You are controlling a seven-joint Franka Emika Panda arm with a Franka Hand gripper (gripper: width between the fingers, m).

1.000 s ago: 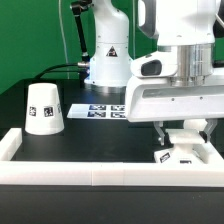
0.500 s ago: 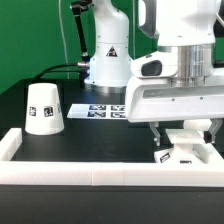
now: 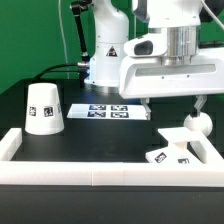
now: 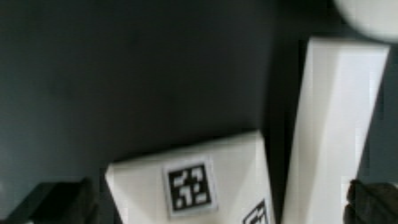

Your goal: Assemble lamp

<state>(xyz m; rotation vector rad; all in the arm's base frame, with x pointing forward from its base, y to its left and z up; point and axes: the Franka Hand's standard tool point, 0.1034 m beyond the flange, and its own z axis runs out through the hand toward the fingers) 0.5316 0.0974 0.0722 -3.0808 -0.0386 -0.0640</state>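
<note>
While the jaws hang spread wide and empty above the black desk (image 3: 100,135) in the exterior view, the lamp's white parts sit apart. The tapered shade (image 3: 45,108) stands wide end down at that view's left, a tag facing the camera. The flat angular base (image 3: 172,153) lies at the right inside the border frame (image 3: 90,172), with the ball-topped bulb (image 3: 195,122) just behind it. In the wrist view the base shows two tags beside a frame bar, with dark fingertips (image 4: 50,198) on either side, holding nothing.

Exterior view: low, mid-distance, facing the base (image 3: 168,155) across the tabletop (image 3: 100,135). Wrist view: close above the base (image 4: 192,185); both share it.
</note>
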